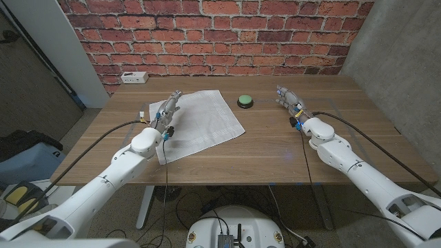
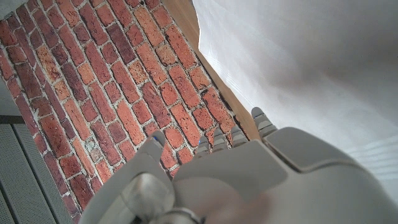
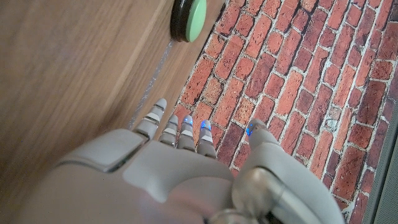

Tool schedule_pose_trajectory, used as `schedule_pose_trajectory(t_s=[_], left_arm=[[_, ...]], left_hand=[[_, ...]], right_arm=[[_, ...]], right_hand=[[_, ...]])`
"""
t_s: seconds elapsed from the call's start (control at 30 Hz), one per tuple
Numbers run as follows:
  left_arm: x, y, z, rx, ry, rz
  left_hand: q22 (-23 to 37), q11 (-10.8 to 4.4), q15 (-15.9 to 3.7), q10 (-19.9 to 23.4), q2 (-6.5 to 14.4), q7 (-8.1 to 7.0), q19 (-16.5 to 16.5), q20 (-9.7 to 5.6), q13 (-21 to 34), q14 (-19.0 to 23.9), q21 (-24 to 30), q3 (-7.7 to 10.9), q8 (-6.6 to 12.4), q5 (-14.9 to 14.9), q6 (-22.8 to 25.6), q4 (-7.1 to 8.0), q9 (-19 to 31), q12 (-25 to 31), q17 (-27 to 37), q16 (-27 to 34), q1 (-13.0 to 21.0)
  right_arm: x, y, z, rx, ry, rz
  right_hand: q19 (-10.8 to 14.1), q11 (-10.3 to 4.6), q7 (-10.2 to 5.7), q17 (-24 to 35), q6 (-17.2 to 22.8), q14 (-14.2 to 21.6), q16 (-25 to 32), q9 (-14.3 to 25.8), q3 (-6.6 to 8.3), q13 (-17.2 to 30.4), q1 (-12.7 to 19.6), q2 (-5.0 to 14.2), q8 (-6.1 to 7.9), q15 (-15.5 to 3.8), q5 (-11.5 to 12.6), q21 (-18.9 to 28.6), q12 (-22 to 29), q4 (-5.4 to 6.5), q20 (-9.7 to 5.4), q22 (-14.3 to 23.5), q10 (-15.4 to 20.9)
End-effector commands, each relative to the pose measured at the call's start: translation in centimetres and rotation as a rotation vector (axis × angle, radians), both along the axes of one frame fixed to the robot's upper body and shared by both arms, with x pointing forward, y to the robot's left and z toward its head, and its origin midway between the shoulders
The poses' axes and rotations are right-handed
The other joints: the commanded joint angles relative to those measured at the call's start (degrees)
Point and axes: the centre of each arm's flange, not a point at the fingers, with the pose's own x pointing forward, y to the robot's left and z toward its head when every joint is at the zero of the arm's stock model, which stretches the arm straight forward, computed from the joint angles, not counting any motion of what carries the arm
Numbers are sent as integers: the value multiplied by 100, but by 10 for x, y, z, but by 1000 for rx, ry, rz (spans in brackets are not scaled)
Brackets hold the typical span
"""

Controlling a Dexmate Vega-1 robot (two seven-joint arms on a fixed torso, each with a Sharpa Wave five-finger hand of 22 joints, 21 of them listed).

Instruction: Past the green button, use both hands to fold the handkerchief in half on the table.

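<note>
A white handkerchief lies spread on the wooden table, left of the green button. My left hand stands over the cloth's left edge with its fingers straight, holding nothing. The left wrist view shows the handkerchief beside that hand. On the table's right side my right hand stands with fingers straight, to the right of the button and apart from it. In the right wrist view the green button lies beyond my right hand, whose fingertips are extended and empty.
A white power strip sits at the table's far left corner against the brick wall. A small white connector sticks up from my left wrist's wiring. Bare wood stretches in front of and between my arms.
</note>
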Motion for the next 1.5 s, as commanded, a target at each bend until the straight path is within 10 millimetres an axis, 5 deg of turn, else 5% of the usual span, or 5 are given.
schedule_pose_trajectory(t_s=[0.03, 0.2, 0.27, 0.37, 1.5], left_arm=[[-23, -2, -4, 90, -5, 94], [-30, -3, -6, 119, -11, 118], [-33, -3, -6, 140, -11, 114], [-36, -4, -7, 165, -9, 118], [-90, -12, -34, 277, 12, 316]], left_hand=[[16, -21, 36, -5, -21, -12, -30, 61, 8, -27, -56, 30, 12, 24, 23, -11, 29, 11, 6, 27, 31], [18, -41, 33, -7, -14, -12, -39, 18, 10, -23, -70, 34, 8, 21, 40, -10, 30, 6, 7, 27, 33], [23, 52, -22, -17, 10, 249, 50, -619, 14, -66, -90, 55, -14, 8, 104, -22, 34, -17, 9, 9, 57], [19, 77, -117, -53, 35, 486, 157, -929, 15, -113, -90, 72, -31, 0, 113, -33, 35, -39, 6, -4, 82], [18, -61, -207, -26, 177, 412, 120, -810, 16, -191, -183, 176, -20, -17, 235, -25, 37, -27, 5, -7, 183]], right_arm=[[-3, 7, 3, -59, 4, -45], [-5, 10, 6, -89, 7, -60], [-6, 11, 6, -105, 7, -64], [-8, 13, 7, -124, 10, -77], [-32, 39, 8, -406, 14, -167]], right_hand=[[152, 3, -5, 40, 148, 145, 73, 11, 85, 9, 57, 133, 63, 3, 26, 73, 73, 45, -17, 30, 114], [210, -20, -9, 57, 213, 237, 111, 12, 129, 10, 76, 152, 67, 30, 27, 88, 80, 83, -13, 31, 164], [232, -23, -4, 63, 252, 264, 122, 12, 148, 10, 86, 157, 74, 20, 29, 93, 80, 97, -27, 31, 179], [315, -12, 9, 74, 324, 322, 145, 13, 183, 11, 109, 155, 82, -14, 31, 118, 76, 120, -115, 31, 197], [381, -48, 0, 99, 464, 418, 172, 15, 302, 12, 207, 145, 62, -62, 37, 111, 81, 178, -59, 30, 309]])
